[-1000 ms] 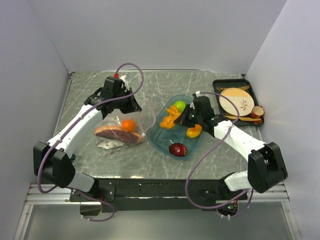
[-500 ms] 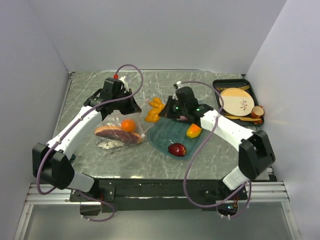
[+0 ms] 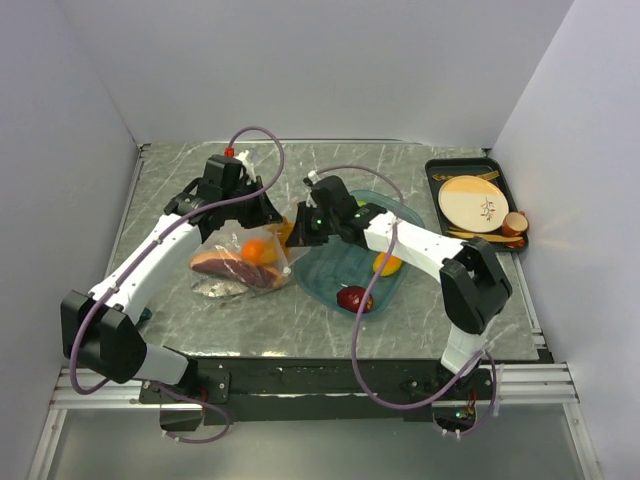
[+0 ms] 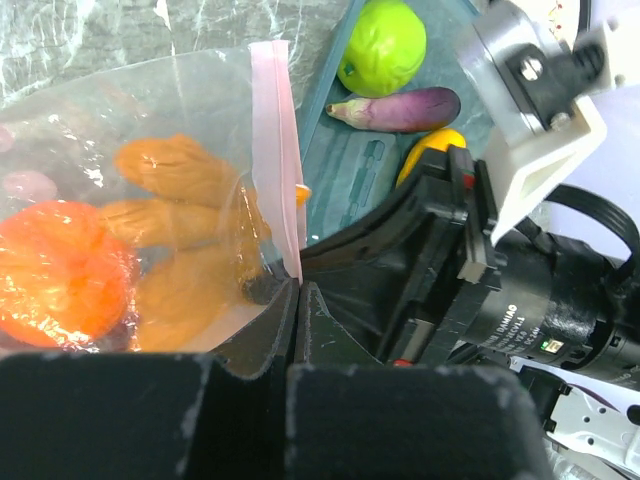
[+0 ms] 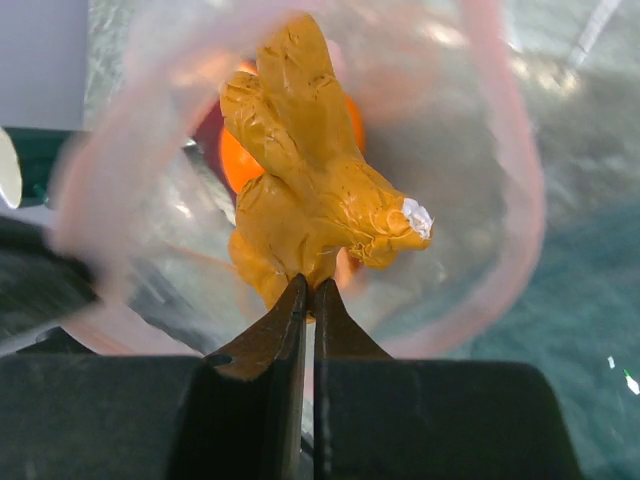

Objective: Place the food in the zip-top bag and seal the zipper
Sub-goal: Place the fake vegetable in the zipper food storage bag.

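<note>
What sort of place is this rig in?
Probably a lab test booth, not a kitchen: blank walls box in a marble-look table, and the apple looks like a toy.

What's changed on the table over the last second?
The right gripper, shut on the orange-yellow food piece, lifted it off the teal tray and carried it left into the mouth of the bag. The left gripper stayed clamped on the bag's rim; the apple stayed on the tray.

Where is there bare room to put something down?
Bare table along the far wall, up to the black tray, and along the near edge before bag and teal tray. Crowded mid-table, where left claw and right claw meet at the bag's mouth.
</note>
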`<state>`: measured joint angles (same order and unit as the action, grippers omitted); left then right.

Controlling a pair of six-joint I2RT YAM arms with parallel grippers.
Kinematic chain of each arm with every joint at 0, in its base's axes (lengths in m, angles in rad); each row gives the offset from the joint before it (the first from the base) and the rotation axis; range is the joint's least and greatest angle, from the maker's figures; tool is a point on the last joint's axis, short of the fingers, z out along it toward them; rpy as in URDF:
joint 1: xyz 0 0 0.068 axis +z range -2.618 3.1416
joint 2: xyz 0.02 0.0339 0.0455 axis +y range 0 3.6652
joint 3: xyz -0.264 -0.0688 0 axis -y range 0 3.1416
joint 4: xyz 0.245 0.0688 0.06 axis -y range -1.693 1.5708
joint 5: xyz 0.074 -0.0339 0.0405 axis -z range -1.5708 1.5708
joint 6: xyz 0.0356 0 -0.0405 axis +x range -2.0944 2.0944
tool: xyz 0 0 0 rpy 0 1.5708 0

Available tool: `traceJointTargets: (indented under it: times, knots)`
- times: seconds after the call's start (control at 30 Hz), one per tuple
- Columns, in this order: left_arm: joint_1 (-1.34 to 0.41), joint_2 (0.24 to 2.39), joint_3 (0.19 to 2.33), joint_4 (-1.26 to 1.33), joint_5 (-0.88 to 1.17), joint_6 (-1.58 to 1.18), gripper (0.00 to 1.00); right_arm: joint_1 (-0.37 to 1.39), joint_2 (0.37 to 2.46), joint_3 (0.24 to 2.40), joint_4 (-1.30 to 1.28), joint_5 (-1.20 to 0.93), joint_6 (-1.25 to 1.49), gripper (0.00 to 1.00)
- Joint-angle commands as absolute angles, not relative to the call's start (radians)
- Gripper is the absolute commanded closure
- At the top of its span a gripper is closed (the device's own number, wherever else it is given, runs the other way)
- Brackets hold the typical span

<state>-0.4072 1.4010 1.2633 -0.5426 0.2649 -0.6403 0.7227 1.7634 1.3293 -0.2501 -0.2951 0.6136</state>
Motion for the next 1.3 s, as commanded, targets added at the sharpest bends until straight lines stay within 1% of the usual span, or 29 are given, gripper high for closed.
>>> traceJointTargets:
  times: [0.0,0.07,0.13,0.17,0.2,0.23,0.3,0.5,0.63,0.83,0.87,0.9,0.93,1.0,1.13,1.17,1.27]
  knots:
    - [-0.411,1.359,1.276,-0.514,0.285,-0.644,0.99,0.733,1.808,1.429,-0.241,-0.374,0.562,0.9]
    - [-0.411,1.356,1.279,-0.518,0.272,-0.641,0.99,0.733,1.828,1.457,-0.259,-0.379,0.549,0.84]
    - [-0.411,1.35,1.279,-0.526,0.256,-0.643,0.99,0.73,1.835,1.479,-0.267,-0.371,0.542,0.73]
    - [-0.411,1.347,1.279,-0.525,0.253,-0.643,0.99,0.73,1.832,1.468,-0.261,-0.374,0.541,0.67]
    - [-0.411,1.342,1.279,-0.522,0.252,-0.644,0.99,0.727,1.827,1.459,-0.252,-0.377,0.543,0.5]
    - [-0.411,1.341,1.278,-0.519,0.255,-0.647,0.99,0.723,1.81,1.447,-0.23,-0.382,0.548,0.45]
    - [-0.411,1.344,1.281,-0.515,0.256,-0.646,0.99,0.713,1.789,1.395,-0.206,-0.376,0.566,0.3]
    - [-0.411,1.362,1.299,-0.526,0.248,-0.63,0.99,0.661,1.606,1.241,-0.17,-0.249,0.591,0.29]
    - [-0.411,1.368,1.295,-0.511,0.248,-0.629,0.99,0.624,1.473,1.163,-0.254,-0.158,0.583,0.29]
    - [-0.411,1.39,1.304,-0.506,0.258,-0.623,0.99,0.62,1.37,1.048,-0.46,-0.045,0.587,0.27]
    - [-0.411,1.393,1.307,-0.506,0.256,-0.623,0.99,0.621,1.355,1.014,-0.484,-0.031,0.6,0.25]
    - [-0.411,1.397,1.31,-0.506,0.256,-0.62,0.99,0.62,1.318,0.997,-0.523,-0.022,0.609,0.18]
    - [-0.411,1.399,1.31,-0.506,0.259,-0.618,0.99,0.621,1.296,0.977,-0.537,-0.028,0.612,0.17]
    - [-0.411,1.404,1.312,-0.506,0.258,-0.615,0.99,0.62,1.237,0.931,-0.578,-0.041,0.614,0.06]
    - [-0.411,1.405,1.301,-0.497,0.265,-0.617,0.99,0.623,1.177,0.905,-0.658,-0.044,0.609,0.05]
    - [-0.411,1.41,1.301,-0.497,0.265,-0.618,0.99,0.621,1.169,0.904,-0.661,-0.051,0.603,0.03]
    - [-0.411,1.411,1.301,-0.492,0.271,-0.62,0.99,0.621,1.19,0.907,-0.684,-0.09,0.56,0.03]
